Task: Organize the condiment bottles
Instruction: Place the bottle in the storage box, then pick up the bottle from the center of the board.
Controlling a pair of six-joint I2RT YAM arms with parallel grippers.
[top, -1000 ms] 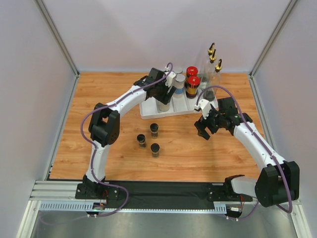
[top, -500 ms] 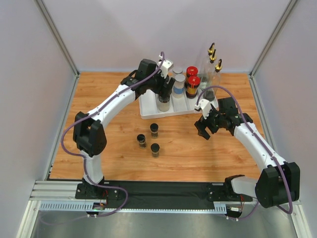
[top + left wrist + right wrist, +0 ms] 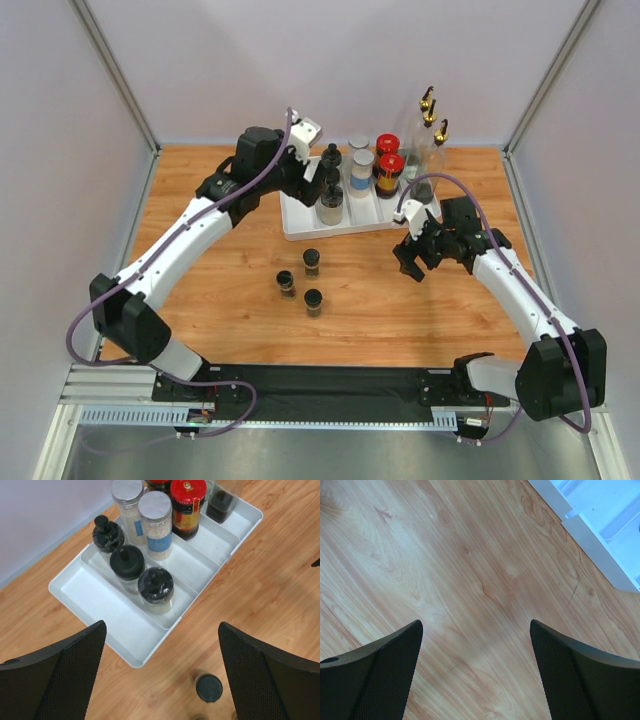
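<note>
Right, nearest first, everything placed off the white divided tray [image 3: 297,234]:

- Three small black-lidded jars [image 3: 311,262] stand loose on the wood on the tray's near side, well apart from its rim. By my reading they are next to go in.
- The right gripper [image 3: 475,625] hangs off the tray's near right corner over bare wood, fingers spread wide, nothing between them.
- The left gripper [image 3: 161,629] hovers above the tray's near left edge, jaws fully apart and empty. One small jar shows just below it in the wrist view.
- To do the step well, I'd drop straight over one lid, keep the fingers clear of the neighbouring jars, and close low on the body so it can't tip.
- The lane at the tray's left end is bare, a likely home for the small ones.
- In the next lane in, three medium black-lidded jars [image 3: 156,587] sit in a row, so come in high.
- Beyond those stand two grey-lidded clear jars [image 3: 155,522], then the red-capped amber jars [image 3: 187,505].
- At the tray's far right end stand the tall gold-spouted bottles [image 3: 425,150].
</note>
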